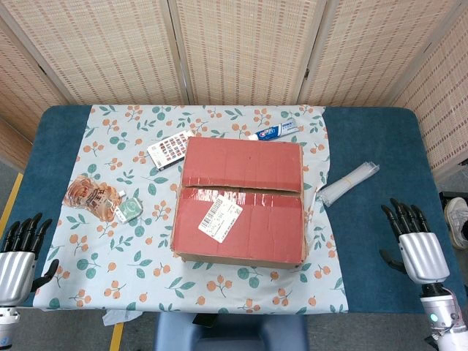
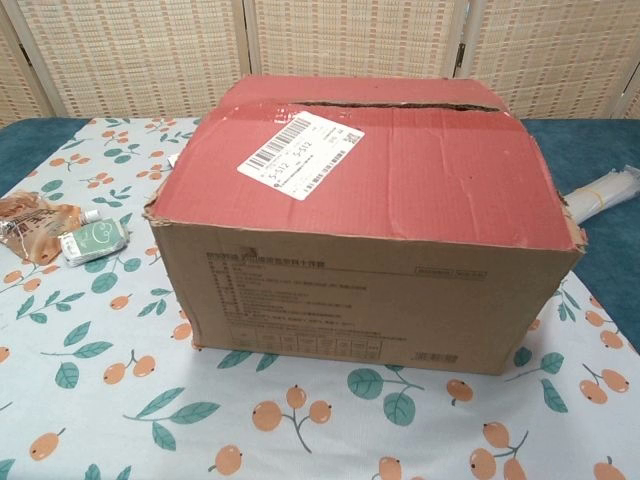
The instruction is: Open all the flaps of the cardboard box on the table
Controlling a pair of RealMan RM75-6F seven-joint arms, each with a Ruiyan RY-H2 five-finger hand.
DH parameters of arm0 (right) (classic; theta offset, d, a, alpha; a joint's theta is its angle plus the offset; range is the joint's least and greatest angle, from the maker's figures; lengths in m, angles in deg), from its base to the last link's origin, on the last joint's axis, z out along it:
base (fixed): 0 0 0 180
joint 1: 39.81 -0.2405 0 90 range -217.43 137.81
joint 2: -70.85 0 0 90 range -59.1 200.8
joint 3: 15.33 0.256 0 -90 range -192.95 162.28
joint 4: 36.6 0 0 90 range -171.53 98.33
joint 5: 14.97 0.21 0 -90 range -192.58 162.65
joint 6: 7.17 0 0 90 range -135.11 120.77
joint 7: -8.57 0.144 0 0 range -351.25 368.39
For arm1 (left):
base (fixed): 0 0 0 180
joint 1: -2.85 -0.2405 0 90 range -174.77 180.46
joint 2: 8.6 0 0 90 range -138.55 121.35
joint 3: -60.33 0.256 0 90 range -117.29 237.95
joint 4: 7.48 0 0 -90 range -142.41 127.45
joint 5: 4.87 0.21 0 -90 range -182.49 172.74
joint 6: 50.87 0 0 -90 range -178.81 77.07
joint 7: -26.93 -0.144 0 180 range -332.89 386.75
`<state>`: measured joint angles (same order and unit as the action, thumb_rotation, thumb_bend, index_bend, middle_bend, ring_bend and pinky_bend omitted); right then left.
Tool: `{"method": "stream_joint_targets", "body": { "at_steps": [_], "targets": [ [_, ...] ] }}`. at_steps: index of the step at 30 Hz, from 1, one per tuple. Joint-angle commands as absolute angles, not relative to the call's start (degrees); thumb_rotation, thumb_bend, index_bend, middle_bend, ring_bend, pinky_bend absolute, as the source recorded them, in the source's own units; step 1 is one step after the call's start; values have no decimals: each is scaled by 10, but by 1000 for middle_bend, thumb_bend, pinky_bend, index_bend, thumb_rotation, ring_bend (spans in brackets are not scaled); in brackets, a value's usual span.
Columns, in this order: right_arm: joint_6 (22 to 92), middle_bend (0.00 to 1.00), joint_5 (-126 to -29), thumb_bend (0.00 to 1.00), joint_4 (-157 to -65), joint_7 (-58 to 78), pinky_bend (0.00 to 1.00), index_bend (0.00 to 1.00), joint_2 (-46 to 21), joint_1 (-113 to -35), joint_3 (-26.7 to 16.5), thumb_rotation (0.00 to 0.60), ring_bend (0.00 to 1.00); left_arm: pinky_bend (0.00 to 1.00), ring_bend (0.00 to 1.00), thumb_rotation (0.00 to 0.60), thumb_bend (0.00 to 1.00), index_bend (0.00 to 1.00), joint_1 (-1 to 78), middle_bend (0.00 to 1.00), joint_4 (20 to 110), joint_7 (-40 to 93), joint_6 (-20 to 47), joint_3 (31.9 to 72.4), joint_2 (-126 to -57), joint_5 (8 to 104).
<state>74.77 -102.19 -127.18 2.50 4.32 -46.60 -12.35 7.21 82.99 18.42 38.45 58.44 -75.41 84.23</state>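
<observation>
The box (image 2: 365, 235) fills the chest view, its near wall closest to the camera, and it sits at the middle of the table (image 1: 369, 241) on a flowered cloth (image 1: 131, 267). Both red top flaps lie flat, meeting along a seam that runs from 9 to 3 o'clock across the lid; a white label (image 1: 220, 221) sits on the near flap. So the task has not begun: no flap is lifted.

Going left to right in the head view: the left hand (image 1: 18, 259) hovers at about 8 o'clock from the box, off the cloth's corner, fingers spread and holding nothing. A snack bag (image 1: 89, 196) and a small green pack (image 1: 130, 210) lie at 9 o'clock, well apart from the box. The right hand (image 1: 417, 245) waits at about 4 o'clock, also spread and empty.

The next move probably calls for bringing a hand to the seam and getting fingertips under a flap edge; whether tape holds the seam is hard to tell from here.
</observation>
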Motion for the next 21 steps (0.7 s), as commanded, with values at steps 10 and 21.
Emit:
{"method": "stream_joint_targets", "body": {
  "at_steps": [10, 21],
  "targets": [
    [743, 0, -1042, 301, -1271, 20, 0, 0, 40, -473, -132, 600, 0, 0, 0, 600, 405, 0, 78, 0, 831, 180, 369, 586, -757, 840],
    [724, 0, -1087, 301, -1359, 74, 0, 0, 114, -545, -82, 600, 0, 0, 0, 600, 406, 0, 81, 0, 823, 216, 354, 576, -748, 815]
  ]
}}
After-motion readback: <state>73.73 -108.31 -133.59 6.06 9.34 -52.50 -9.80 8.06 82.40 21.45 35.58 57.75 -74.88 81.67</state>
